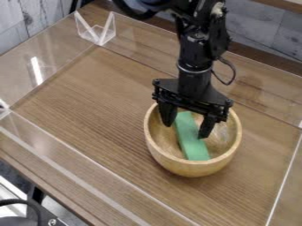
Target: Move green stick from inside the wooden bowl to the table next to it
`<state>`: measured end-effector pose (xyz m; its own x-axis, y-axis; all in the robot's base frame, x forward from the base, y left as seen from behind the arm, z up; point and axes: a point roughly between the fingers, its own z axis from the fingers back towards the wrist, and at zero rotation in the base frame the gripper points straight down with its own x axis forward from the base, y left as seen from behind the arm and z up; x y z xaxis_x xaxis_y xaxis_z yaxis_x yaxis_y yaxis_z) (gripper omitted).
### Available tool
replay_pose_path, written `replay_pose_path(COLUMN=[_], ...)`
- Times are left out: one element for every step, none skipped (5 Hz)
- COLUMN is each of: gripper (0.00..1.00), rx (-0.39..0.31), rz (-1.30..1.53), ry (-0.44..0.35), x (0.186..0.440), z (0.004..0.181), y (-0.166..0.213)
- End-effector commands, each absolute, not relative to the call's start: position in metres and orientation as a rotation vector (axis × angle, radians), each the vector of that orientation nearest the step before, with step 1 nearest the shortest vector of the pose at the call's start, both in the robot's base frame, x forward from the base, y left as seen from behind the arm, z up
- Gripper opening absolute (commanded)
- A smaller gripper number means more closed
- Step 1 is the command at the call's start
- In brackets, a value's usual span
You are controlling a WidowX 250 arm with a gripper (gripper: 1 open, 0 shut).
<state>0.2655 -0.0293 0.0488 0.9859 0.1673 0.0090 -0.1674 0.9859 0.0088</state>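
Inside the wooden bowl (165, 148) the green stick (192, 139) lay slanted. Above it the tool (189, 120) stood spread wide, fingers on either side. Lifting and placing on the surface (94, 97) remained.

One raised camera looks obliquely down across the table (94, 97), fairly near.

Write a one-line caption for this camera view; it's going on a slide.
Open gripper lowered into the wooden bowl, jaws either side of the green stick.
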Motion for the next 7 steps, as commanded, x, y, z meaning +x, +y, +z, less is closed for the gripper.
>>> replay_pose_path(gripper=[1.0,1.0,1.0,1.0,1.0,1.0,1.0], rx=[0.004,0.004,0.009,0.015,0.021,0.026,0.032], rz=[0.167,0.168,0.171,0.175,0.179,0.182,0.185], ry=[-0.053,-0.056,-0.054,-0.053,-0.052,-0.05,-0.048], x=[0.277,0.277,0.277,0.276,0.276,0.275,0.275], z=[0.059,0.059,0.054,0.048,0.043,0.037,0.032], y=[-0.03,-0.03,-0.029,-0.028,-0.028,-0.028,-0.027])
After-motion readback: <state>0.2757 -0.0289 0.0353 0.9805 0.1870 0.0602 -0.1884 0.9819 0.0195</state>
